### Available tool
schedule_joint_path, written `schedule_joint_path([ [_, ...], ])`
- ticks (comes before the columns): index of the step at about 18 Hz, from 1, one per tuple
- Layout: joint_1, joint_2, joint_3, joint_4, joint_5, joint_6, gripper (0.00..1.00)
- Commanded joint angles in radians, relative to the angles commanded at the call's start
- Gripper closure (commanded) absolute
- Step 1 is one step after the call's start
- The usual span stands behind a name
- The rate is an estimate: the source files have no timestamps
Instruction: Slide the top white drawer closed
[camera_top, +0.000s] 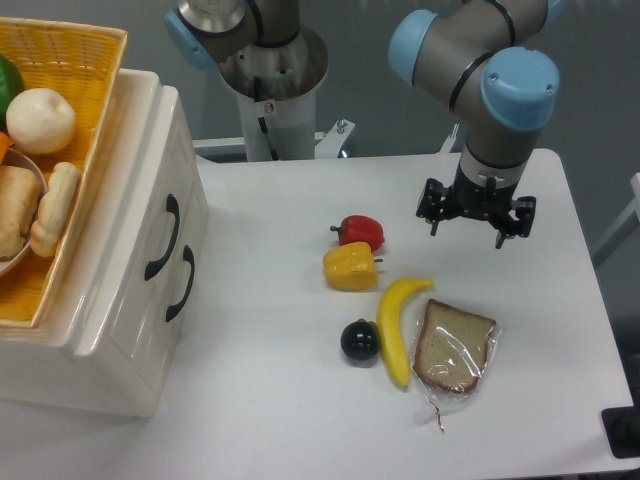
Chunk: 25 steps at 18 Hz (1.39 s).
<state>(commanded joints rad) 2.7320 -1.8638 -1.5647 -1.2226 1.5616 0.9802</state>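
Observation:
The small cream-white chest (105, 330) stands at the table's left edge. The top white drawer (160, 195) carries a black curved handle (163, 237), and its front looks level with the chest face and with the lower drawer (176, 320). My gripper (467, 234) hangs far to the right, over the table's right half, pointing down. Its fingers are spread, nothing is between them, and it touches nothing.
A yellow wicker basket (70, 60) with bread and vegetables rests on top of the chest. Mid-table lie a red pepper (360, 231), a yellow pepper (350, 267), a banana (395, 325), a dark round fruit (359, 341) and bagged bread (453, 349). The arm base (270, 70) stands behind.

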Motion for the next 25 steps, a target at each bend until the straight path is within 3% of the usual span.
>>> schedule_joint_path([
  [25,-0.008,-0.009,0.009,0.006,0.023,0.003,0.0],
])
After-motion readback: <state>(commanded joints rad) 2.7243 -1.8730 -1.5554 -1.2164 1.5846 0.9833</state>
